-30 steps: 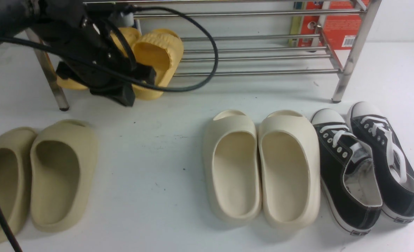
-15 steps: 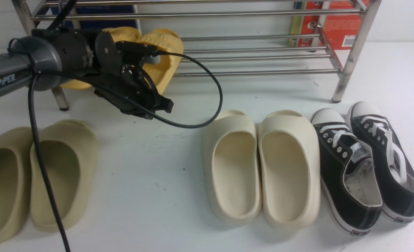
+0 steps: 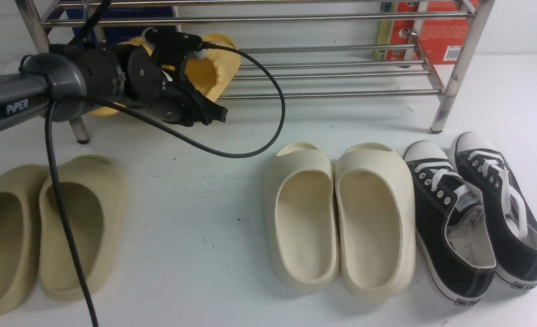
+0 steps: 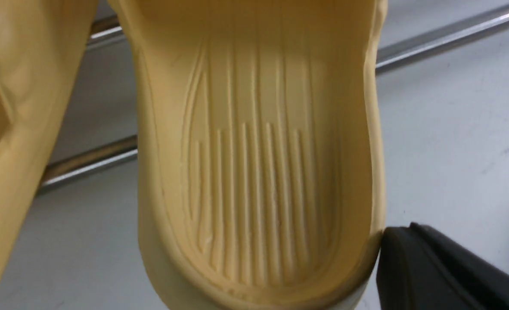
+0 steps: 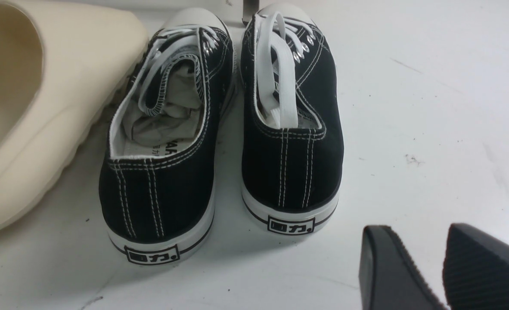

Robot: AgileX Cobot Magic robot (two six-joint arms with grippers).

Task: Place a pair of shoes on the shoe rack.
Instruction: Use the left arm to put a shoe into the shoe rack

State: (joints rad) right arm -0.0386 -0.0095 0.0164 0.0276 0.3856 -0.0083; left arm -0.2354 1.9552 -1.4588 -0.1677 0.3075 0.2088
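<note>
Since a second ago, the left arm's fingers [image 3: 214, 113], together, have come down beside the yellow slides [image 3: 214, 70].

The left arm [image 3: 18, 97] is reaching forward, its gripper [image 3: 205, 113] closed; the right gripper [image 5: 442, 267] is hovering, fingers parted.

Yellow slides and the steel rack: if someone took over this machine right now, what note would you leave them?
Left gripper: shut, holding nothing, low in front of the yellow slides, one finger beside a heel.
Right gripper: nothing between its fingers, hovering behind the black sneakers; part open.
Yellow slides: on the shoe rack, lowest shelf, left end, heels past the front bar.
Done: the pair appears to be on the rack.
Left: probably nudge the heels in, then back the left arm away.
</note>
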